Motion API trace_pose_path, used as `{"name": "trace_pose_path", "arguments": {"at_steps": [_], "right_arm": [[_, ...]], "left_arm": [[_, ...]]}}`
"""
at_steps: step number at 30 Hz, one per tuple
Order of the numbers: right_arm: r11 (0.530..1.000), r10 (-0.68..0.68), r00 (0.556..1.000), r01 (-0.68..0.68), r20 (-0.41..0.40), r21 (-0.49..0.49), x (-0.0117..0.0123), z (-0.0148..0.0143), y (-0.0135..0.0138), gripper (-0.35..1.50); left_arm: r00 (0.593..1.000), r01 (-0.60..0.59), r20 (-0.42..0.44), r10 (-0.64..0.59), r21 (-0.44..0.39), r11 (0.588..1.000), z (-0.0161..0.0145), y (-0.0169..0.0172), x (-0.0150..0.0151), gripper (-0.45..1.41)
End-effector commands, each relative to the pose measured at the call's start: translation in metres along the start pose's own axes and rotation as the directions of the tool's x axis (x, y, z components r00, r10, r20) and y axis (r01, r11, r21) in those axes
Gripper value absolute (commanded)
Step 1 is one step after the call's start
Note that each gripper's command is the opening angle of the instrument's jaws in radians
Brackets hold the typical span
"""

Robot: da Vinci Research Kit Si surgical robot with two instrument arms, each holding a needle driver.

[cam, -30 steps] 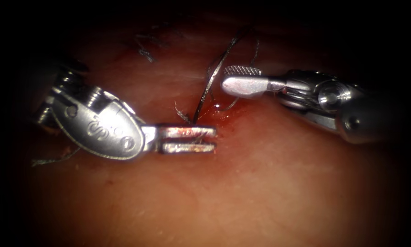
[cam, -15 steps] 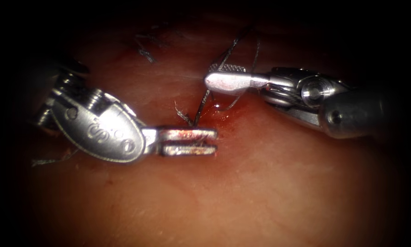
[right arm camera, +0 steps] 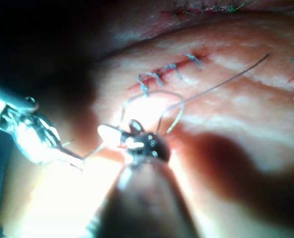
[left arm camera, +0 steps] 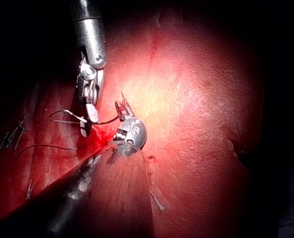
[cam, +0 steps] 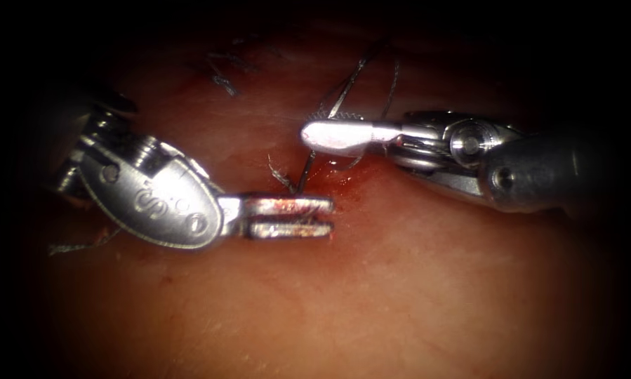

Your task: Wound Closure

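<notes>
On the tissue [cam: 371, 281] my left tool [cam: 290, 215] lies level beside the red, wet cut [cam: 329, 172], and its jaws hold the dark thread [cam: 307, 168] near their tip. The thread climbs to my right tool [cam: 314, 135], whose jaws are open around it just above the cut, then loops on upward [cam: 350, 77]. The left wrist view has the left tool [left arm camera: 121, 106] joined by thread [left arm camera: 107, 121] to the right tool [left arm camera: 91, 116]. In the right wrist view, thread [right arm camera: 92, 151] runs from the left tool [right arm camera: 77, 161] to the right tool [right arm camera: 110, 133].
Red fluid [cam: 343, 179] pools at the cut, right of the left jaws. A short thread tail [cam: 279, 174] sticks up by the cut. Finished stitches [right arm camera: 162, 74] lie further along the wound, and a loose thread end [cam: 83, 245] rests at the left.
My right tool has moved left to the standing thread, and its jaws, open a second ago, are still open around it. The left tool has stayed still.
</notes>
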Motion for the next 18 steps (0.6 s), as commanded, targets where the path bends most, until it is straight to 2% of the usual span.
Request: {"name": "trace_pose_path", "arguments": {"at_steps": [1, 5, 6, 7, 8, 9, 18], "right_arm": [[1.0, -0.001, 1.0, 0.001, 0.001, 0.002, -0.0004, 0.0007, 0.0003, 0.91], [1.0, -0.001, 1.0, 0.001, -0.002, 0.003, -0.0004, 0.0008, 0.0004, 0.88], [1.0, -0.001, 1.0, 0.001, -0.002, 0.003, -0.0004, 0.0008, 0.0004, 0.81], [1.0, -0.001, 1.0, 0.001, 0.0, 0.005, -0.0004, 0.0008, 0.0004, 0.66], [1.0, -0.001, 1.0, 0.001, 0.008, 0.01, -0.0004, 0.0008, 0.0004, 0.37], [1.0, -0.001, 1.0, 0.001, 0.023, 0.021, -0.0004, 0.0009, 0.0005, -0.35], [0.998, -0.066, 0.997, 0.066, 0.031, 0.006, -0.0005, 0.0009, 0.0012, -0.35]], "left_arm": [[1.0, 0.001, -0.002, -0.001, -0.002, 1.0, 0.0006, 0.0005, -0.0004, -0.45], [1.0, 0.001, -0.001, -0.001, 0.0, 1.0, 0.0007, 0.0005, -0.0003, -0.45], [1.0, 0.001, -0.001, -0.001, 0.0, 1.0, 0.0007, 0.0005, -0.0003, -0.45], [1.0, 0.001, 0.0, -0.001, 0.0, 1.0, 0.0007, 0.0005, -0.0003, -0.45], [1.0, 0.001, 0.0, -0.001, 0.0, 1.0, 0.0007, 0.0006, -0.0002, -0.45], [1.0, 0.002, 0.0, -0.002, 0.0, 1.0, 0.0007, 0.0006, -0.0002, -0.45], [1.0, -0.002, -0.004, 0.002, 0.005, 1.0, 0.0011, 0.0006, 0.0002, -0.45]]}}
